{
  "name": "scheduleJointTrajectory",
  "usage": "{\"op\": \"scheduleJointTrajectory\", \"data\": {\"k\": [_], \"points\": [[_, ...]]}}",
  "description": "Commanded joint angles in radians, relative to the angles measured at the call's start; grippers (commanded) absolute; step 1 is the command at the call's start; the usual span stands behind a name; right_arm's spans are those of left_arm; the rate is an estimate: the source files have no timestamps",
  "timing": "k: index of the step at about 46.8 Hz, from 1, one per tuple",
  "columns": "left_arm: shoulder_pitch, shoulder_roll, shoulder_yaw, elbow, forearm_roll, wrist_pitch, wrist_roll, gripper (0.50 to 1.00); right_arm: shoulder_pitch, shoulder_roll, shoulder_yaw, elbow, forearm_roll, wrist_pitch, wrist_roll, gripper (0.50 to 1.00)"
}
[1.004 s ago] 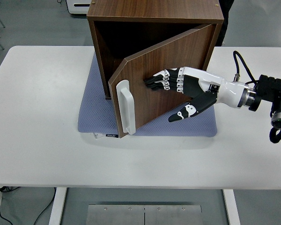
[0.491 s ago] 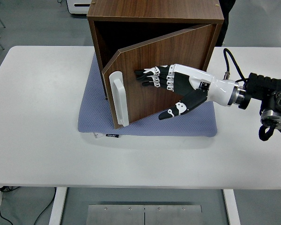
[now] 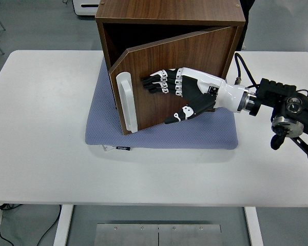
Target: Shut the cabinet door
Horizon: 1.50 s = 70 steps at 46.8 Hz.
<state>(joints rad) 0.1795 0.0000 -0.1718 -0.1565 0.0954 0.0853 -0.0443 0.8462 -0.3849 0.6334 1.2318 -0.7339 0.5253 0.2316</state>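
Note:
A dark wooden cabinet stands on a blue-grey mat at the middle back of the table. Its door, hinged on the right, stands a little ajar, with its free edge and white handle swung out to the left front. My right hand reaches in from the right, open, its extended fingers laid flat against the door's outer face to the right of the handle. The thumb points down and left below them. A dark gap shows above the door into the cabinet. My left arm is out of sight.
The white table stretches wide on both sides of the mat and toward the near edge. A small black label sits at the mat's front left. A white box shows on the floor beyond the table.
My right hand has pushed leftward and inward against the door. The door has swung from half open to only slightly ajar, and the handle has moved back toward the cabinet front.

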Motion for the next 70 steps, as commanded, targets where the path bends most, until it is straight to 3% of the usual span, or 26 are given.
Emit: {"op": "scheduleJointTrajectory", "data": {"k": [1,17,37,70], "points": [[0.000,0.000,0.000,0.000,0.000,-0.001,0.000,1.000,0.002,0.014,0.000,-0.014,0.001,-0.004,0.000,1.000],[0.000,0.000,0.000,0.000,0.000,0.001,0.000,1.000,0.001,0.024,0.000,-0.043,0.002,-0.016,0.000,1.000],[0.000,0.000,0.000,0.000,0.001,0.001,0.000,1.000,0.020,0.104,0.002,-0.117,0.002,-0.033,-0.002,1.000],[0.000,0.000,0.000,0.000,0.000,0.001,0.000,1.000,0.047,0.161,0.009,-0.209,0.021,-0.071,-0.003,1.000]]}}
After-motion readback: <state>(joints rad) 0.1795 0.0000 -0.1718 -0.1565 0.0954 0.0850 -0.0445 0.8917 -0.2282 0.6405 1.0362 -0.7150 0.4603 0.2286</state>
